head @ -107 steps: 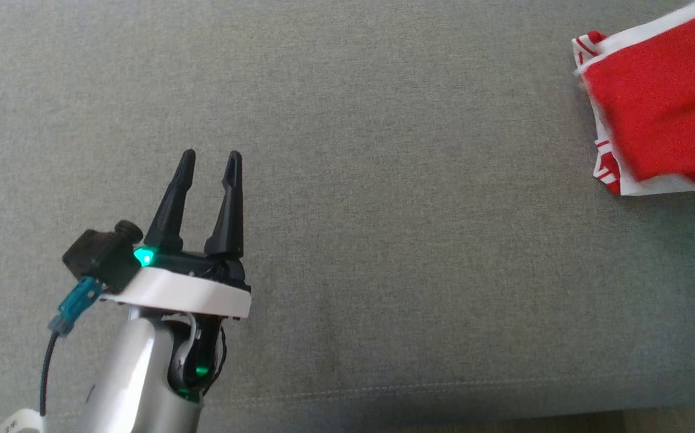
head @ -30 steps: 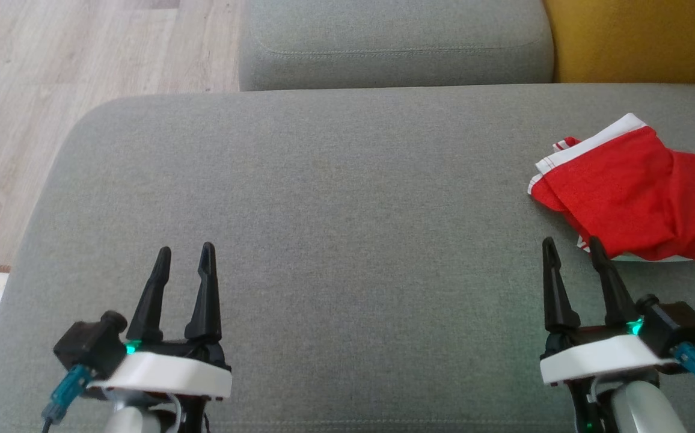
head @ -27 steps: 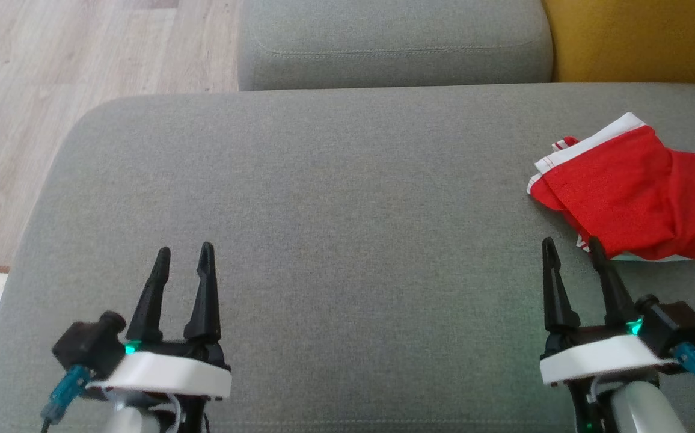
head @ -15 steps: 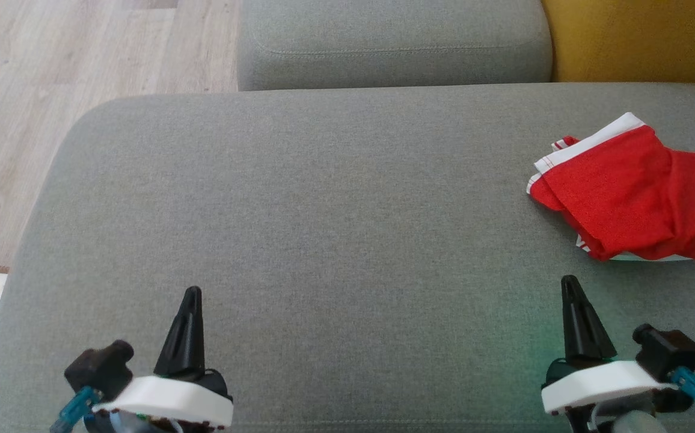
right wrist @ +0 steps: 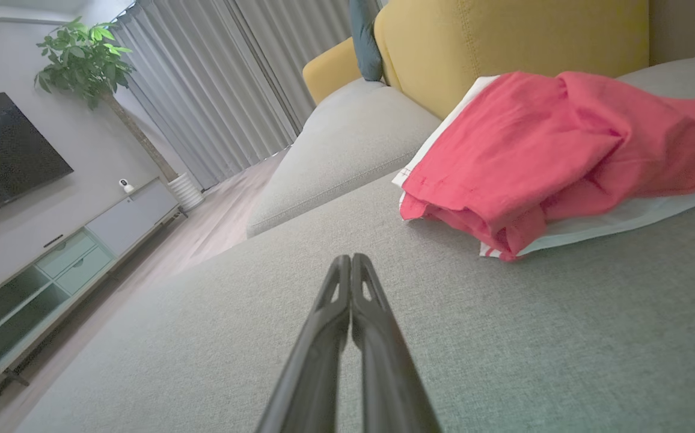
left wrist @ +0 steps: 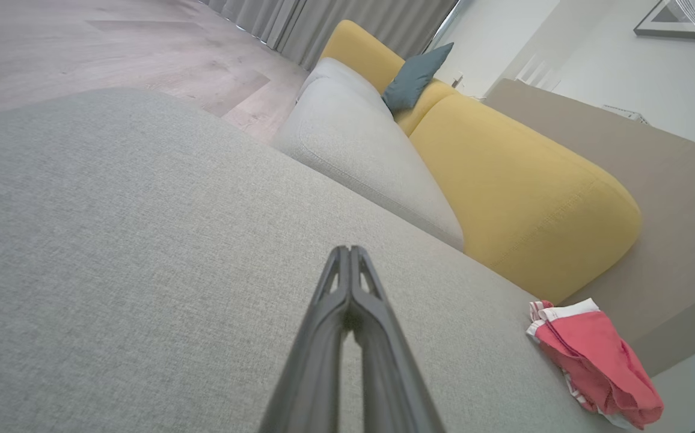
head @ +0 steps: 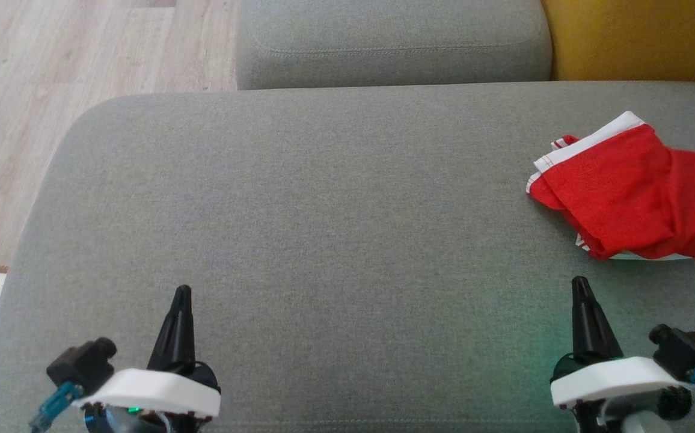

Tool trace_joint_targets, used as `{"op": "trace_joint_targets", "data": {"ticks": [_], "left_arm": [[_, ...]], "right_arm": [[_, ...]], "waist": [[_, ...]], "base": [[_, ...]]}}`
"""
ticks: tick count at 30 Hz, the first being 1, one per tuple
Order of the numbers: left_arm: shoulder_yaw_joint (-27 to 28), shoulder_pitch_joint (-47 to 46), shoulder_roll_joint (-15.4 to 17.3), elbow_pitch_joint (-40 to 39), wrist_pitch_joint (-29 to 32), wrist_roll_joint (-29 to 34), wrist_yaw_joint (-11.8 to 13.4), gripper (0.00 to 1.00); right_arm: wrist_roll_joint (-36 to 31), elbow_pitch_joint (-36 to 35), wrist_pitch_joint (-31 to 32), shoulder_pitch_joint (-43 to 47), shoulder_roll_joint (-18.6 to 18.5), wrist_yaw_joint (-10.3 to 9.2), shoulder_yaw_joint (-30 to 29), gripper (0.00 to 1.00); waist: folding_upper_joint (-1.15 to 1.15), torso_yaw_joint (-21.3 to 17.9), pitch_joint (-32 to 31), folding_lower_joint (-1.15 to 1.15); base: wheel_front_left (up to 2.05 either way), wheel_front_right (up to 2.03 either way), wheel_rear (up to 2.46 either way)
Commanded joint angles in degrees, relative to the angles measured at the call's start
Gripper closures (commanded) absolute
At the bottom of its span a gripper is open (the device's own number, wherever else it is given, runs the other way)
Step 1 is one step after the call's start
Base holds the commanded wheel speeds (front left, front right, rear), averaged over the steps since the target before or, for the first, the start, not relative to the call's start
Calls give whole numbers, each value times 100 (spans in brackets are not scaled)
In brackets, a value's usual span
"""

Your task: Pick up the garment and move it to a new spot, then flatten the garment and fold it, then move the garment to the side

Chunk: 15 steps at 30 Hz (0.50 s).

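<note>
Garment [head: 630, 192] is a red piece with white trim, lying crumpled and loosely folded over itself on the far right side of the big grey sofa seat [head: 347, 210], and it runs out past the right edge of the head view.

Going by size: that seat takes up most of the head view, with wood floor [head: 83, 60] off its left side and past its rounded far-left corner. Behind the seat there's a second grey cushion [head: 392, 36], and right beside that a yellow cushion [head: 636, 36], which sits behind the garment. The left wrist view also catches a teal pillow [left wrist: 415, 75] resting against the yellow upholstery further back. The right wrist view has grey curtains [right wrist: 233, 78], a dark TV [right wrist: 5, 150] on the wall, a low cabinet [right wrist: 65, 252] below it and a leafy plant [right wrist: 83, 57] in the corner.

Now the small stuff, the 2 arms at the bottom of the head view. At the lower left, the left end effector [head: 183, 293] is over bare seat. Its fingers are pressed together into 1 point, holding nothing, well apart from the garment. At the lower right, the right end effector [head: 580, 282] is pinched fully closed too and empty. Its tip is near the garment's near edge but not touching, with a strip of grey seat between them. In the right wrist view the white trim peeks out under the red folds.
</note>
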Motion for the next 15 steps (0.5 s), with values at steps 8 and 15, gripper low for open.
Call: {"op": "trace_joint_targets", "data": {"ticks": [8, 15], "left_arm": [[161, -355, 80, -120, 133, -527, -72, 100], [235, -405, 95, -79, 235, -931, -103, 100]], "right_arm": [[600, -222, 128, -336, -84, 9, -63, 100], [1054, -230, 232, -367, -96, 11, -104, 100]], "waist": [[0, -4, 8, 0], [0, -8, 16, 0]], "base": [[0, 0, 0], [0, 0, 0]]}}
